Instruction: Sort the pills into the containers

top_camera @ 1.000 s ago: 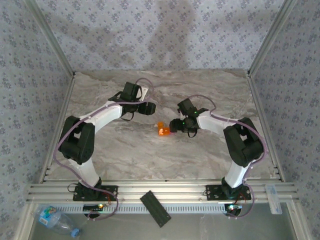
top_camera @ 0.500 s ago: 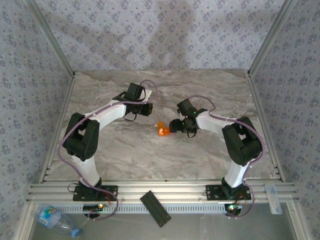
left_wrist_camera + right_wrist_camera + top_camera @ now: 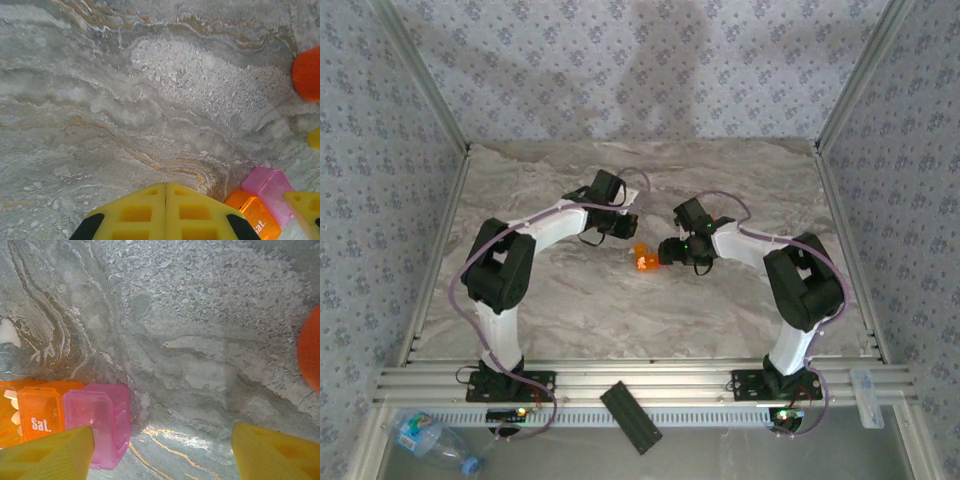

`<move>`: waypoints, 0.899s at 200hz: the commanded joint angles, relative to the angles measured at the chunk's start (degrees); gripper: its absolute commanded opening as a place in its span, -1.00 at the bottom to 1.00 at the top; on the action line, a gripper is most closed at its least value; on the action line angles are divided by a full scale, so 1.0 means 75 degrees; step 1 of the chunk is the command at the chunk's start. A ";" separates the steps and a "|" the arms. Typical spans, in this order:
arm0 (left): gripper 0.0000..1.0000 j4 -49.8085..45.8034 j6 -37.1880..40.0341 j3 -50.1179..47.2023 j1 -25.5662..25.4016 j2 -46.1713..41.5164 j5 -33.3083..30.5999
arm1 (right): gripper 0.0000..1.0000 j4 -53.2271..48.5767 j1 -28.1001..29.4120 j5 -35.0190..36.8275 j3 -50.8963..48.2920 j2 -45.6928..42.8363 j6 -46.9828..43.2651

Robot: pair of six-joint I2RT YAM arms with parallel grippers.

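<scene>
Compartment: the small orange boxy compartment [image 3: 40,415], lettered "Sat.", lies on the marbled table [image 3: 200,315] with its pale pink piece [image 3: 100,422] joined at one side. It sits near the middle of the tabletop, between the two arms.
Bottle: the orange pill bottle [image 3: 307,72] sits apart from the compartment, cut off by the frame edge in both wrist views.
Right arm: the right gripper [image 3: 163,435] hangs low over the table, jaws spread wide and holding nothing. One jaw is just beside the pink piece, the other well clear across bare marble.
Left arm: the left gripper [image 3: 166,192] has its jaws pressed flat together with nothing between them. It faces bare table, with the compartment just off to one side.
Overhead: both arms bend inward toward the orange pieces. A black flat bar [image 3: 631,416] lies by the near rail, and a plastic bottle [image 3: 430,440] lies below the left arm's base.
</scene>
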 commanded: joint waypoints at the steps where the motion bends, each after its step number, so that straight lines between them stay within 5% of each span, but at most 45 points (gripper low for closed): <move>1: -1.00 -0.0334 0.0117 0.0261 -0.0059 0.0141 0.0234 | 0.48 -0.0082 -0.0019 0.0195 -0.0021 0.0140 0.0163; 180: -1.00 -0.0654 0.0258 0.0012 -0.0234 -0.0120 0.1241 | 0.47 -0.0054 -0.0019 0.0319 -0.0109 0.0155 0.0246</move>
